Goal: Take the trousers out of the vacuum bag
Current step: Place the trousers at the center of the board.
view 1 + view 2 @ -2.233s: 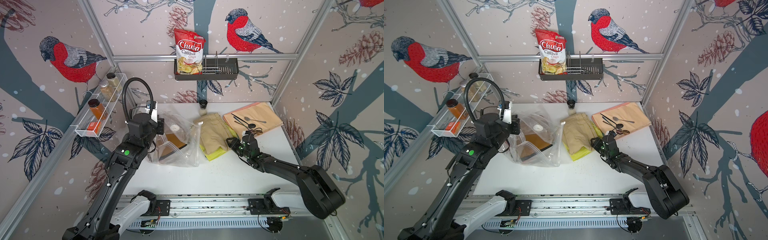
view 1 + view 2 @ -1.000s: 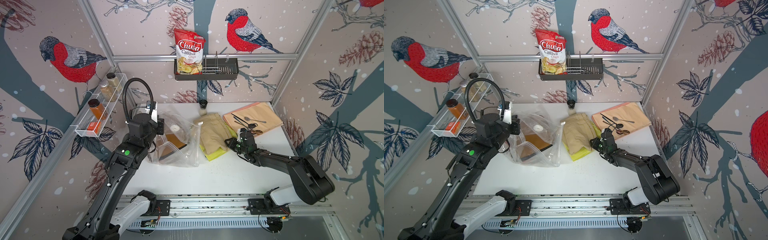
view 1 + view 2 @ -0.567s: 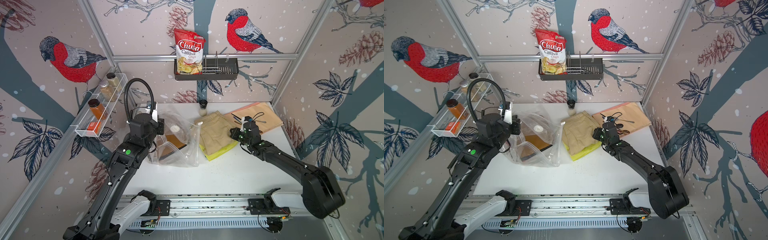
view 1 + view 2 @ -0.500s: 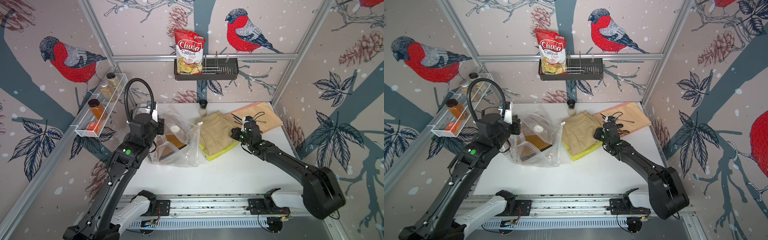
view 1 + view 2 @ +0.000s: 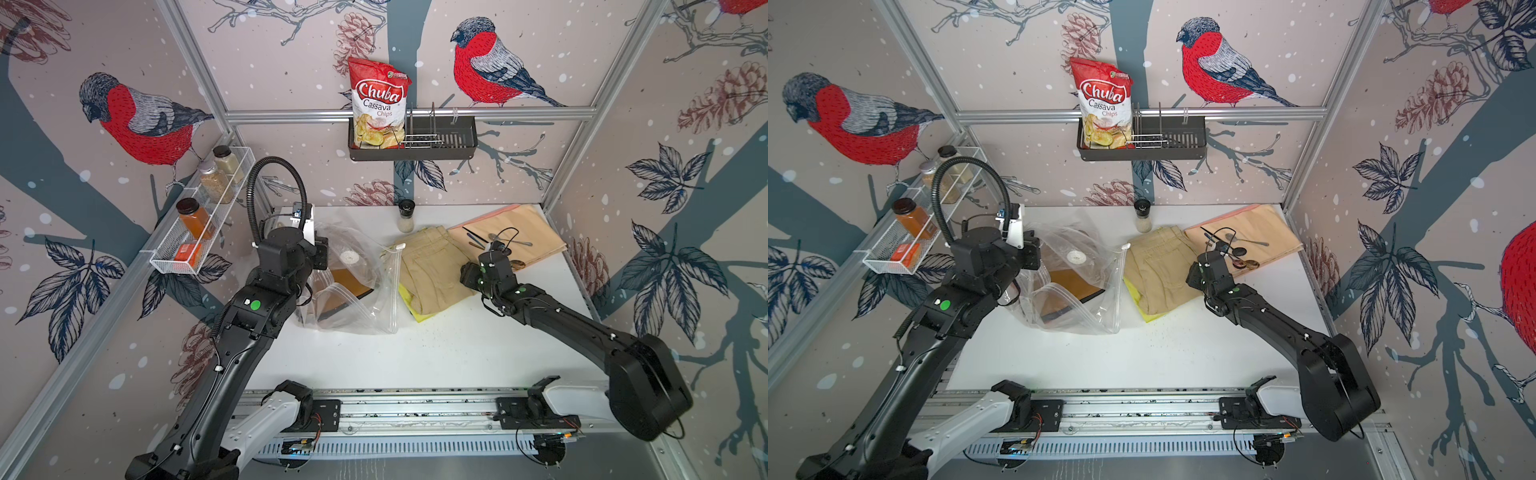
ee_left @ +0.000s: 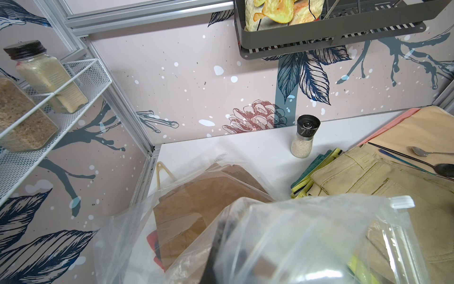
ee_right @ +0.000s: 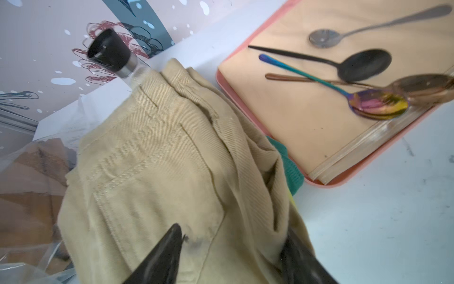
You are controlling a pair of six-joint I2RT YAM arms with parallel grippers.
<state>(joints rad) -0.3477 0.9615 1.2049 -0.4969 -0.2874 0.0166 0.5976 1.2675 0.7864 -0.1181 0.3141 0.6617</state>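
A two-armed robot is working through a stack of trousers on a white tabletop (image 5: 415, 357). The khaki trousers (image 5: 432, 266) are lying just outside the zip mouth of the vacuum bag (image 5: 365, 316). They are resting on a yellow pair (image 5: 409, 296) and a teal pair (image 7: 287, 164), and all three are clear of the plastic. The right end effector (image 7: 233, 237) is hovering at the khaki edge farthest from the bag. Its jaws are standing apart, with cloth lying between them but no pinch on it. The left end effector (image 5: 322, 258) is sitting at the bag's opposite side with its jaws together. It appears to be pinching the crinkled plastic and holding that side raised, though the contact itself is hidden. Inside the bag, under its white valve disc (image 5: 350, 257), a mustard brown pair (image 5: 347, 282) is showing. A dark piece (image 5: 334, 312) is lying below it, and a red piece (image 6: 152, 242) is peeking out at its edge. On this evidence, roughly half the job is looking done. Three pairs are out, and three are waiting to be drawn through the mouth beside the white zip slider (image 5: 400, 247).
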